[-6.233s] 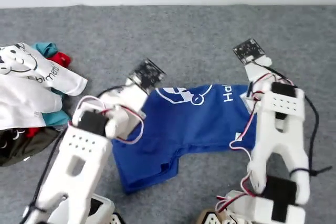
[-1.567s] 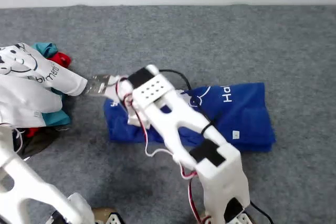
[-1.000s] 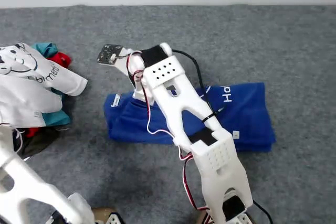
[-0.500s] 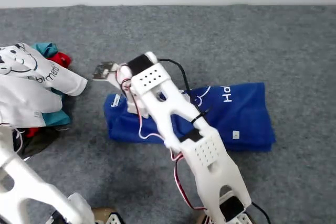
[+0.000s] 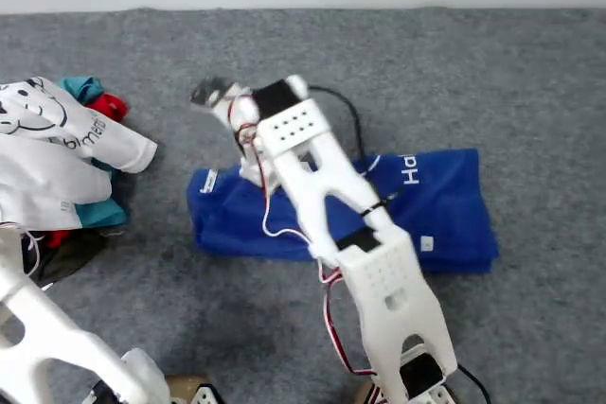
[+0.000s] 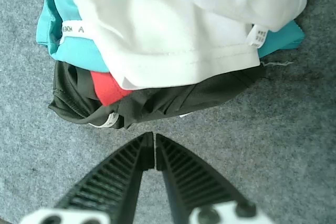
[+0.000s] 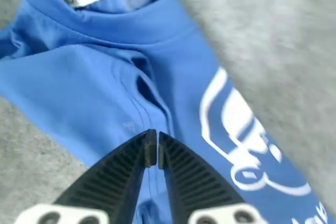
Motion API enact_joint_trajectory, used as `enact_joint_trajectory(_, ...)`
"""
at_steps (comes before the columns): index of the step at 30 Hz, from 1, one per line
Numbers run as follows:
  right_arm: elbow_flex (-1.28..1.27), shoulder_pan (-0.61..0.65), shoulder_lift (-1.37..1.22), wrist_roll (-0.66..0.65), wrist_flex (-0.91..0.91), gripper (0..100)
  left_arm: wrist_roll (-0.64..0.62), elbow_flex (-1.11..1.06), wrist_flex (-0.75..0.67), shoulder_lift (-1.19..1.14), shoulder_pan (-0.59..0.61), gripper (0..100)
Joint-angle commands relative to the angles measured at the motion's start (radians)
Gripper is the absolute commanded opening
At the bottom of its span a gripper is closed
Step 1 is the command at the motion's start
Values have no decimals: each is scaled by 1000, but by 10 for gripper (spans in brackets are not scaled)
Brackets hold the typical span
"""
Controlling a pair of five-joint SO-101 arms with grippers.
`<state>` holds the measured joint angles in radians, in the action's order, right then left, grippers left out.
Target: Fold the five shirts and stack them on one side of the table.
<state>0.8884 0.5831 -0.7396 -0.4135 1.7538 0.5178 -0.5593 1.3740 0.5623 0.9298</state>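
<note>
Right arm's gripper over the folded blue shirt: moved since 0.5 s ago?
Yes: high view shows the right gripper shifted toward the table's far edge, against the unmoved blue shirt.

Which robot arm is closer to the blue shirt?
Right. The right gripper is above the blue cloth shirt near its collar; the left gripper is off by the heap of other shirts.

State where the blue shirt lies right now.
High view: the blue shirt lies mid-table, beneath the right gripper, right of the shirt pile.
</note>
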Motion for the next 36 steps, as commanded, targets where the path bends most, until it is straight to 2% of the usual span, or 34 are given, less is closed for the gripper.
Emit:
enact_joint_trajectory(1, -115, -70, 186, 48, 44, 9, 5, 45, 9, 37, 3, 15)
enact_joint_trajectory(11, -532, -406, 444, 52, 28, 9, 6, 48, 6, 37, 0, 15)
enact_joint_trajectory(18, -694, -651, 501, 48, -127, 14, 55, 50, 3, 37, -2, 15)
enact_joint_trajectory(20, -723, -690, 501, 52, -159, 53, 57, 51, 3, 37, -2, 15)
enact_joint_trajectory(24, -787, -731, 501, 58, -197, 232, 98, 50, 3, 35, -2, 15)
enact_joint_trajectory(26, -798, -751, 501, 106, -222, 279, 107, 50, 3, 35, -2, 15)
enact_joint_trajectory(29, -799, -783, 498, 130, -266, 281, 127, 50, 3, 32, -5, 15)
enact_joint_trajectory(36, -802, -832, 381, 137, -348, 281, 121, 50, 9, 37, -94, 15)
